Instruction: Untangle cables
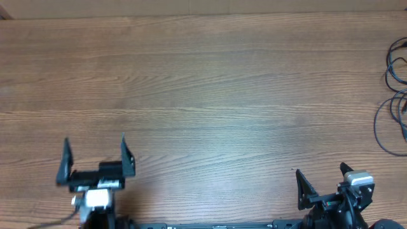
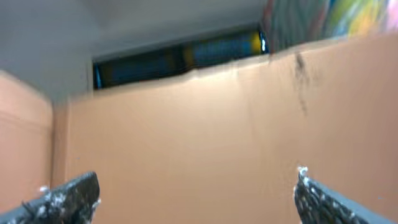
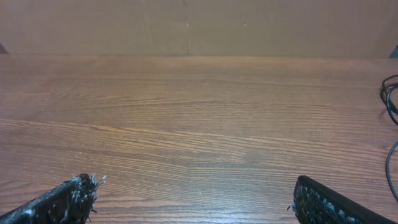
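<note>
Currently both claws stand wide and empty at the near side of the wooden surface, the left claw and the right claw well apart. The cables, thin black loops, lie at the surface's far right edge, away from both claws.

We log the cables as thin black cords in loose, overlapping loops, lying flat and partly cut off by the picture's edge. They sit ahead of the right gripper and well off to its right, and far across from the left gripper. We cannot make out any plug ends.
</note>
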Controlling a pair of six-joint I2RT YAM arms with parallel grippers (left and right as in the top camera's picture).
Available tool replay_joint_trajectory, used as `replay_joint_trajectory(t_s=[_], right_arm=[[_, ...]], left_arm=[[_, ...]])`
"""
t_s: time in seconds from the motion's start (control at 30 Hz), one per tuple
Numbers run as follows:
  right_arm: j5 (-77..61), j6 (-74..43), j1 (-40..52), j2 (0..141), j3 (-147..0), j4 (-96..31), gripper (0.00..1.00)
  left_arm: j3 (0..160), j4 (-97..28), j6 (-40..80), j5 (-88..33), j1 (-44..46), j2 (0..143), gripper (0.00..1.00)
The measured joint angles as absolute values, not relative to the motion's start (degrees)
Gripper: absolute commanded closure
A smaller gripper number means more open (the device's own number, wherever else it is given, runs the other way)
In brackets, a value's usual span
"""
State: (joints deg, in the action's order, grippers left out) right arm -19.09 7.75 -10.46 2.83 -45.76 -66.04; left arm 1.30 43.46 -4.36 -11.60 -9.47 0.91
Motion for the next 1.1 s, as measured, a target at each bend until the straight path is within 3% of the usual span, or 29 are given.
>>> replay_joint_trajectory(t_s=[0.3, 0.47, 1.1], right_arm=[[-19.1, 7.7, -10.5, 2.8, -45.8, -66.0, 0.0], [-19.1, 7.8, -10.5, 2.8, -45.8, -66.0, 0.0], [-19.1, 7.8, -10.5, 2.8, -45.8, -66.0, 0.0]], left_arm=[[0.4, 10.3, -5.6, -11.6, -9.5, 0.9, 0.0], [0.5, -1.6, -8.1, -11.6, -9.5, 0.8, 0.0], [0.5, -3.4, -9.6, -10.0, -9.5, 0.8, 0.01]])
